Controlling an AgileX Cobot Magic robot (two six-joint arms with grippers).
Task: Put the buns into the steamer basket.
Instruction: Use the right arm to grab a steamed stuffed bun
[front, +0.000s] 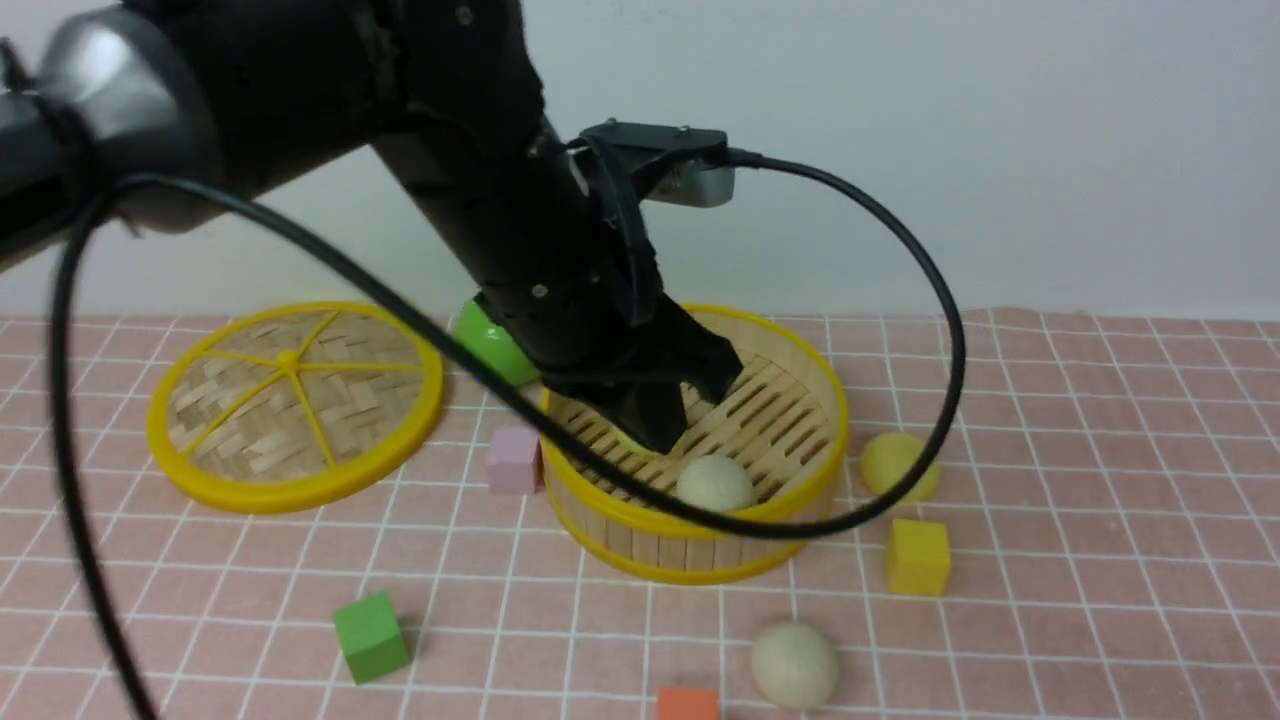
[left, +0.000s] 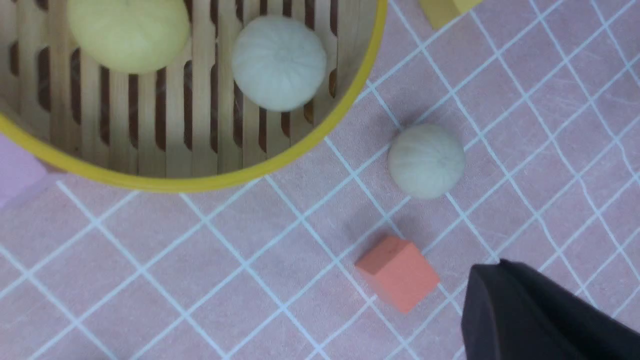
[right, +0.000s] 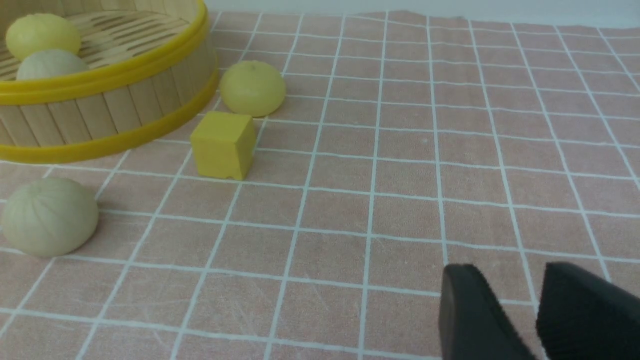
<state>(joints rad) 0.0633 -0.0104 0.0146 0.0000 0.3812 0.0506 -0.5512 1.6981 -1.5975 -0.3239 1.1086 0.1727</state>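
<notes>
The steamer basket (front: 700, 560) stands mid-table. In the left wrist view a pale yellow bun (left: 127, 32) and an off-white bun (left: 279, 62) lie on its slat floor. My left gripper (front: 683, 395) hangs inside the basket with its jaws spread, holding nothing. One black finger (left: 525, 310) shows in its wrist view. A second yellow bun (front: 897, 465) lies right of the basket. A second off-white bun (front: 795, 665) lies in front of it. My right gripper (right: 520, 280) is out of the front view, low over the cloth, its jaws a little apart and empty.
The flat woven lid (front: 295, 405) lies at the left. A green apple (front: 490, 345) sits behind the basket. Pink (front: 513, 460), green (front: 370, 635), yellow (front: 917, 557) and orange (front: 688, 704) cubes lie around the basket. The left arm's black cable (front: 940, 300) loops over its right side.
</notes>
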